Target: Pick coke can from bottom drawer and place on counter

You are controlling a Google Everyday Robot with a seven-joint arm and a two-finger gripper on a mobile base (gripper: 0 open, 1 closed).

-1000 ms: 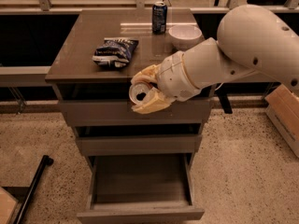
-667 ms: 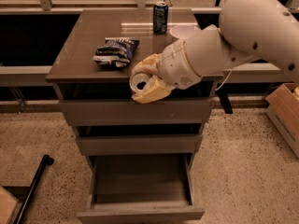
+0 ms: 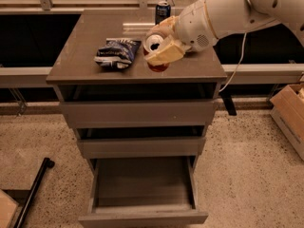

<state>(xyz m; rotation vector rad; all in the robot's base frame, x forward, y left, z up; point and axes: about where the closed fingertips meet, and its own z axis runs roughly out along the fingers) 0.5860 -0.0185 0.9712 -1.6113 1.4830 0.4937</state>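
Note:
My gripper (image 3: 159, 46) is over the counter (image 3: 85, 56), near its middle front, with its fingers (image 3: 165, 52) shut on the coke can (image 3: 155, 43). The can is tilted, its silver top facing the camera and its red base well above the counter surface. The bottom drawer (image 3: 142, 215) stands pulled open below, and its inside shows nothing in it. My white arm reaches in from the upper right.
A dark blue chip bag (image 3: 116, 52) lies on the counter left of the can. A taller dark blue can (image 3: 162, 11) stands at the counter's back edge. A cardboard box (image 3: 289, 113) is on the floor at right, a black bar (image 3: 33, 191) at lower left.
My gripper has carried the coke can up from in front of the top drawer and back over the counter, now well above its surface beside the chip bag.

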